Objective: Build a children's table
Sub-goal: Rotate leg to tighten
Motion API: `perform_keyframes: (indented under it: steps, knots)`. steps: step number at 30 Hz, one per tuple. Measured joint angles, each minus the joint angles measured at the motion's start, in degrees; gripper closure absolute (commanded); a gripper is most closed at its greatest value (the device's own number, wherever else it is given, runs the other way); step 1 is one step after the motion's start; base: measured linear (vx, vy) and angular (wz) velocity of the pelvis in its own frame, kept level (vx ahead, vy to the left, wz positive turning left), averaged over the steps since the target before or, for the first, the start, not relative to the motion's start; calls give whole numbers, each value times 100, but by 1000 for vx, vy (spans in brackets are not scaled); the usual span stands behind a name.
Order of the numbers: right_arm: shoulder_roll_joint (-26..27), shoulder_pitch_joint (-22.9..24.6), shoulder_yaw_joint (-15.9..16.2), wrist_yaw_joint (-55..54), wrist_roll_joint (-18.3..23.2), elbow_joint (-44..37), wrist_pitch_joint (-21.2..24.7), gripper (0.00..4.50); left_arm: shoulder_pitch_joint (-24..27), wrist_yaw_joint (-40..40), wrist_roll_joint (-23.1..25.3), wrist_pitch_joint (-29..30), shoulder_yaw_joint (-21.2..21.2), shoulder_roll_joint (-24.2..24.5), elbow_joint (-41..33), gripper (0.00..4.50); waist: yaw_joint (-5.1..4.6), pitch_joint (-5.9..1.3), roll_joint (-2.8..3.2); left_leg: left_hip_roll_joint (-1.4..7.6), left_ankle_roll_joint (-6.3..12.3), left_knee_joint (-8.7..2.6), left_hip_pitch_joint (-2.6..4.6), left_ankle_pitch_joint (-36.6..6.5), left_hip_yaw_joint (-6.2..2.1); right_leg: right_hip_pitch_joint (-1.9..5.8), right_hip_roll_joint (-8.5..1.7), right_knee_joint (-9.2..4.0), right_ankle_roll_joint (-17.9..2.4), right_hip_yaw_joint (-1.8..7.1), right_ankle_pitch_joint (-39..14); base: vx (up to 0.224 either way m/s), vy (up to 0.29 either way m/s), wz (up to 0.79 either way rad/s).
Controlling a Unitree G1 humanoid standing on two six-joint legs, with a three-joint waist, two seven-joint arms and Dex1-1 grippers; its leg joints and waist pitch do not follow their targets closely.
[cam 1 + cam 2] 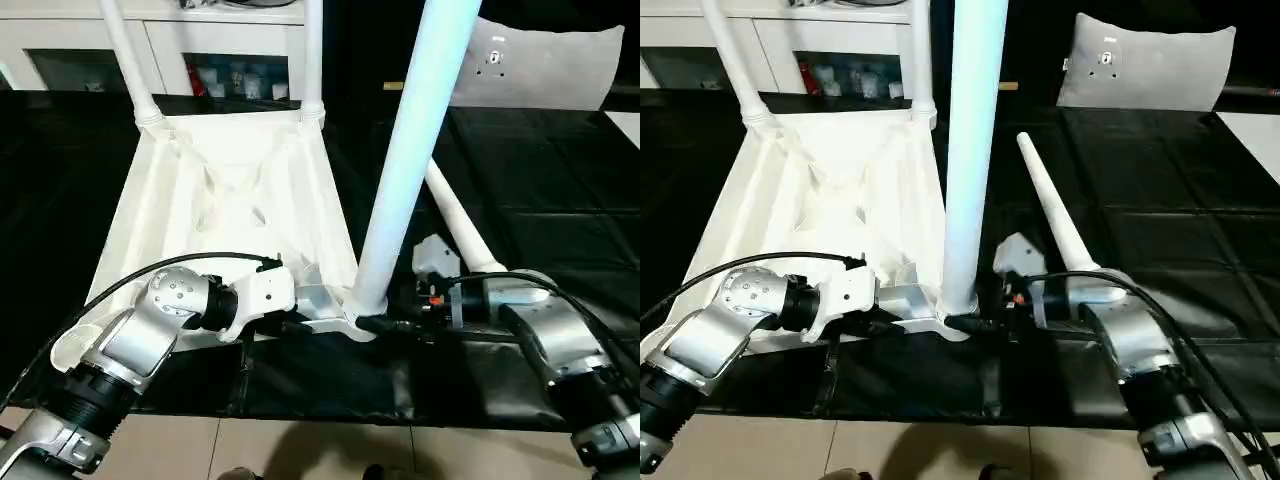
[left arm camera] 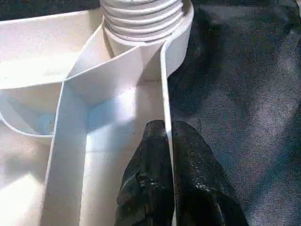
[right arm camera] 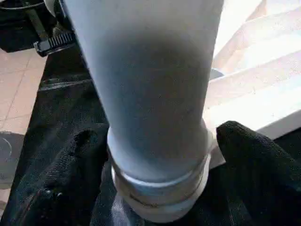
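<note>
Closest to me, both silver forearms reach in over a black cloth that covers the bench. The table top lies upside down on that cloth, white plastic, its ribbed underside facing up.

My left gripper is closed on the top's thin side wall at the near edge, one black textured finger inside the rim and the other outside against the dark fabric. Just beyond it along that rim sits a round corner socket with the ridged, threaded end of a leg in it.

That near leg stands upright in the near right corner socket, a smooth tapered white tube with a collar at its base. My right gripper has its two black fingers on either side of that collar, clasping it.

Two more legs, the far left leg and far right leg, stand in the far corners of the top. A fourth leg lies loose on the cloth just right of the top, its narrow end pointing away from me.

Beyond the top, a white cabinet lines the wall, and a grey-white cushion rests at the far right.
</note>
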Motion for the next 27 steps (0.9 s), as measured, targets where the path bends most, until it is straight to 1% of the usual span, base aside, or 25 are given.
perform_keyframes:
  steps: [1, 3, 6, 7, 8, 10, 15, 18, 21, 22, 24, 25, 27]
  knots:
    - [13, -6, 1, 32, -2, 7, -4, 85, 0, -16, 5, -8, -1, 1, 0, 450, 4, -1, -2, 0, 0, 1, 0, 0, 0, 0, 0, 0, 0, 0, 0, 0, 0, 0]
    - [39, -20, 2, 98, -3, 62, -17, 114, 0, -32, 14, -25, -4, 4, 0, 450, 7, -3, -6, 0, 1, 3, 0, 1, 0, 0, 0, 2, 0, 0, 0, 0, 0, 0]
    - [65, -49, 18, 186, -2, 183, -80, 126, 0, -41, 27, -33, -3, 4, 0, 450, 7, -3, -9, 0, 2, 13, -1, 1, 0, -1, -2, 8, 0, 0, 0, 0, 0, 0]
    - [70, -62, 19, 209, -2, 214, -99, 147, 0, -41, 31, -33, -3, 4, 0, 450, 6, -3, -9, 0, 2, 16, -1, 1, 0, -1, -3, 13, 0, 0, 0, 0, 0, 0]
    - [70, -79, 25, 231, -2, 234, -102, 147, 0, -41, 32, -33, -4, 5, 0, 450, 6, -3, -9, 0, 2, 18, -2, 1, 0, -1, -3, 17, 0, 1, 0, 0, 0, 0]
    - [69, -106, 42, 263, -3, 274, -111, 164, 0, -43, 38, -33, -5, 5, 2, 450, 7, -3, -9, 1, 2, 21, -1, 0, 0, -1, -3, 22, 0, 0, 0, 0, 0, 0]
    - [61, -104, 41, 383, -3, 281, -103, 173, 0, -114, 36, -33, -5, 5, 6, 450, 26, -3, -9, 2, 0, 33, -1, -1, 0, 0, -4, 30, 0, 1, 0, 0, 0, 0]
    - [59, -50, 9, 377, 21, 210, 31, 175, 1, -115, 30, 42, 0, -18, 1, 450, 40, -3, -9, 1, -2, 43, 0, -2, 0, 2, -7, 39, 0, 2, 0, 0, 0, 0]
    - [125, 221, -126, 129, 119, -132, 409, 175, 5, 0, -23, 469, 78, -181, -98, 450, 70, -4, -7, 0, -5, 48, 7, -5, 0, 11, -10, 43, 0, 3, -1, 0, 0, 0]
    - [175, 369, -213, -53, 139, -321, 580, 176, 27, 57, -38, 679, 117, -245, -166, 450, 71, -4, -8, -1, -5, 52, 14, -5, 0, 19, -12, 44, 1, 4, -1, 0, 0, 0]
    - [284, 563, -330, -407, 141, -552, 762, 176, 37, 188, -33, 1019, 169, -346, -231, 450, 53, -4, -10, -1, -6, 55, 40, -5, 2, 38, -12, 49, 6, 8, -4, 0, 0, 0]
    - [395, 687, -415, -685, 128, -646, 815, 176, 42, 295, -24, 1213, 204, -429, -237, 450, 28, -4, -10, -1, -6, 56, 70, -5, 3, 60, -12, 49, 36, 9, -22, 0, 0, 0]
    - [674, 844, -575, -1268, 76, -724, 880, 176, 43, 586, 23, 1558, 272, -617, -246, 450, -48, -6, -14, -1, -7, 58, 101, -4, 4, 84, -12, 44, 47, 7, -29, 0, 0, 0]
